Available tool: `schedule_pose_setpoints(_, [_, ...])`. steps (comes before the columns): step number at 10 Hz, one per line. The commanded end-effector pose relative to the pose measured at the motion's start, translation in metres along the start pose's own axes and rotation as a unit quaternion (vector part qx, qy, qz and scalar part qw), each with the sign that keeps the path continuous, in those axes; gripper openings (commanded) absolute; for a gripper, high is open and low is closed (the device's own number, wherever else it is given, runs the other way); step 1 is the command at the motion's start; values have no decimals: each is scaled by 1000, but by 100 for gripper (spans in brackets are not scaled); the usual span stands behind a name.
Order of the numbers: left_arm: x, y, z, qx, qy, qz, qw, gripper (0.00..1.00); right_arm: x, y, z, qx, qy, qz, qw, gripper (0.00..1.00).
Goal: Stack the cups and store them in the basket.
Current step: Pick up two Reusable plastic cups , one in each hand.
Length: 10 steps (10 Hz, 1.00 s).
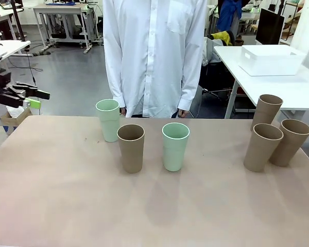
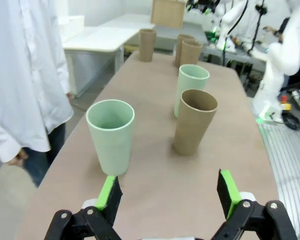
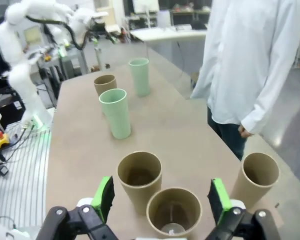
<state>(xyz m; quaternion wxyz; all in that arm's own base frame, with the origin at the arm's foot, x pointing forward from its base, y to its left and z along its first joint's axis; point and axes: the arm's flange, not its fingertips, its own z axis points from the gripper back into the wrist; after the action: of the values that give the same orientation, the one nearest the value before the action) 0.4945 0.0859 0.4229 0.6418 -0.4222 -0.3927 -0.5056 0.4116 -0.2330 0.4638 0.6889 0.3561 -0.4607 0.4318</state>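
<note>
Six cups stand upright on the table. Toward the left are a mint cup, a tan cup and a second mint cup. Three tan cups cluster at the right. The white basket sits on a separate white table at the back right. My left gripper hovers open off the table's left end, facing the near mint cup and tan cup. My right gripper hangs open off the table's right end, facing the tan cluster.
A person in a white shirt stands at the far edge of the table, hands hanging down. The brown tabletop is bare in front of the cups. The white side table lies beyond the right corner.
</note>
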Motion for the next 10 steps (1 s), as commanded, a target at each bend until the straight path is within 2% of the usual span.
schedule_pose_setpoints(1, [-10, 25, 2, -25, -52, -15, 998, 100, -31, -41, 16, 33, -29, 16, 999, 100])
schedule_pose_setpoints(4, [-40, 60, -30, -33, -85, -41, 995, 100, -102, -71, 17, 42, -65, 9, 997, 100])
schedule_pose_setpoints(6, [-54, 74, -57, -29, -110, -42, 993, 100, -138, -80, -1, 40, -62, 11, 997, 100])
schedule_pose_setpoints(8, [-65, 81, -72, -49, -100, -38, 993, 100, -157, -82, -16, 25, -84, 14, 996, 100])
schedule_pose_setpoints(9, [-68, 81, -73, -67, -91, 7, 994, 100, -151, -76, -5, 47, -56, -8, 997, 100])
schedule_pose_setpoints(10, [-67, 77, -74, -44, -95, -32, 994, 100, -151, -76, -5, 47, -56, -8, 997, 100])
